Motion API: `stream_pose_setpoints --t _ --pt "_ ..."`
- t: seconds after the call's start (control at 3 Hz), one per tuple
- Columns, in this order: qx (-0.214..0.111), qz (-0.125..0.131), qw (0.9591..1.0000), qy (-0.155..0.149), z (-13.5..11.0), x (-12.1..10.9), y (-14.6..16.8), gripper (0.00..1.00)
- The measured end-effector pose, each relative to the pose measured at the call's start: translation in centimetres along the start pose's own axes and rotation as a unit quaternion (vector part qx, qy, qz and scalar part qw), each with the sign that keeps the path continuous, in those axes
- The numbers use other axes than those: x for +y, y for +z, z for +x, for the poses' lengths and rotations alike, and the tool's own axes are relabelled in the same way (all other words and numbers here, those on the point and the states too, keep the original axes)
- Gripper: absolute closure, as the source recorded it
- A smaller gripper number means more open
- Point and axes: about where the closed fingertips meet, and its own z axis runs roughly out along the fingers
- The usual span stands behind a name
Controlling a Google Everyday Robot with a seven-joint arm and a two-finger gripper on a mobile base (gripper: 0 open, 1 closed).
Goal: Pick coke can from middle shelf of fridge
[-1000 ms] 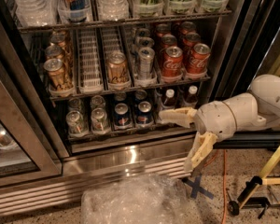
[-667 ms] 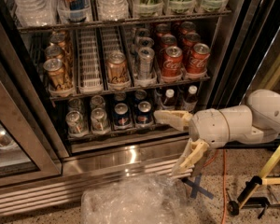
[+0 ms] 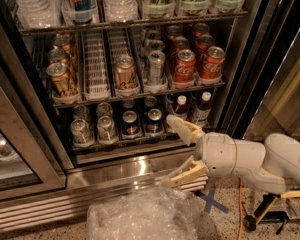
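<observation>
The fridge point(image 3: 121, 167) stands open in the camera view. On its middle shelf point(image 3: 95, 59), two red coke cans point(image 3: 184, 66) stand at the front of the right-hand lanes, with more red cans in rows behind them. My gripper point(image 3: 171, 150) hangs below that shelf, in front of the bottom shelf and the steel base. It is open and holds nothing. One tan finger point(image 3: 183, 127) points up-left toward the small bottles; the other lies low near the base. The white arm point(image 3: 250, 161) comes in from the right.
Gold-tan cans point(image 3: 61, 79) and silver cans point(image 3: 155, 66) stand in the left and middle lanes, but one lane is empty. Blue cans point(image 3: 130, 124) and small bottles point(image 3: 202, 109) sit on the bottom shelf. Crumpled clear plastic point(image 3: 140, 216) lies on the floor in front. A glass door point(image 3: 15, 149) stands at left.
The arm has shifted slightly left, turning the open gripper in front of the bottom shelf. The cans have not moved.
</observation>
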Motion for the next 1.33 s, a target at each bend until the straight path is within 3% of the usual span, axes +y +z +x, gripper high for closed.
stream_pose_setpoints --t 0.33,0.67,1.0,1.33 --pt "-0.02 0.056 0.9982 0.012 -0.9 -1.4 -0.5 0.0" --pt "-0.02 0.056 0.9982 0.012 -0.9 -1.4 -0.5 0.0" --pt "-0.031 0.103 0.9942 -0.001 -1.0 -2.0 -0.7 0.0" --pt "-0.085 0.189 0.9778 0.033 1.8 -0.7 -1.5 0.0"
